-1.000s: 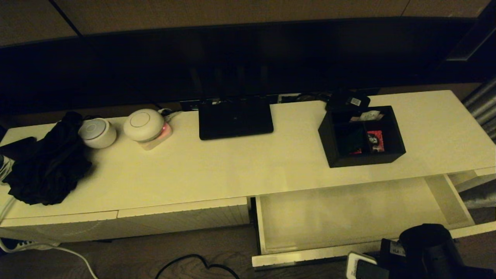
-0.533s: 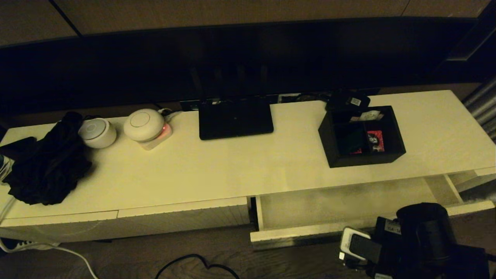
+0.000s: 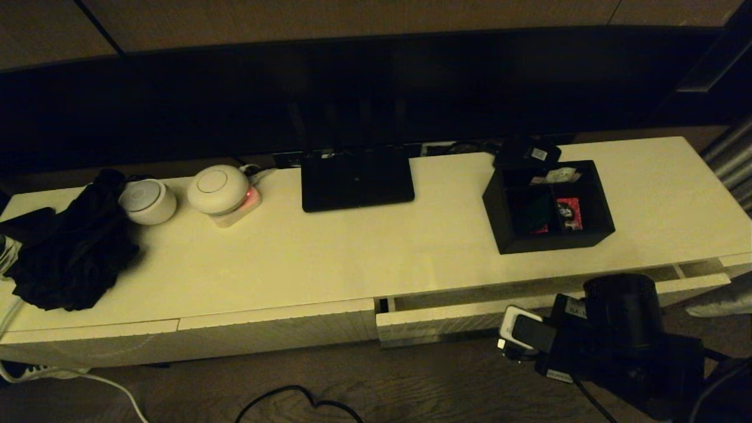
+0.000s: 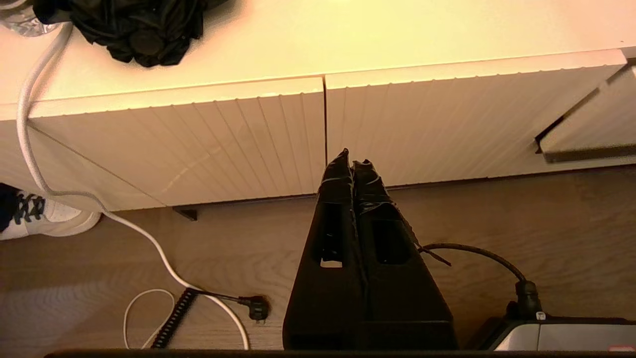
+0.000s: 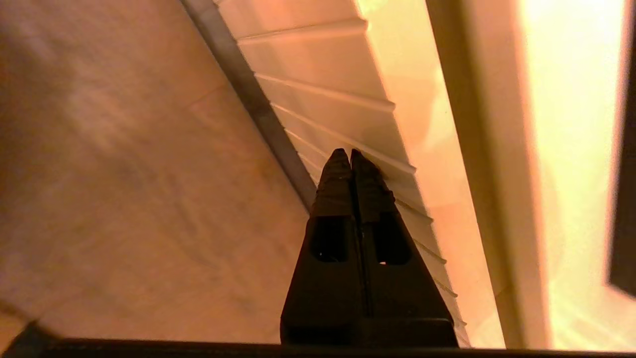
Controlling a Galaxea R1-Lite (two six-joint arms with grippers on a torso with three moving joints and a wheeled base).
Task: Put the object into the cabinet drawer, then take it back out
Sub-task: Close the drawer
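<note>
Drawer (image 3: 470,320) nearly closed; my right gripper (image 5: 350,158), fingers together, touches its ribbed front. Box (image 3: 548,207) sits on the cabinet top (image 3: 352,252). My left gripper (image 4: 352,163), fingers together, hangs before the cabinet.

Long low cream cabinet (image 3: 329,258), warm yellowish lighting; behind it, dark recessed wall band (image 3: 352,88), wood panelling (image 3: 352,17) above; below the cabinet front, brown wood-grain floor (image 3: 205,393); right of it, possibly curtain folds (image 3: 731,158).

No lettering is legible. The white label on the small black device (image 3: 527,154) and the red packet (image 3: 568,214) perhaps carry print, too small to read.
</note>
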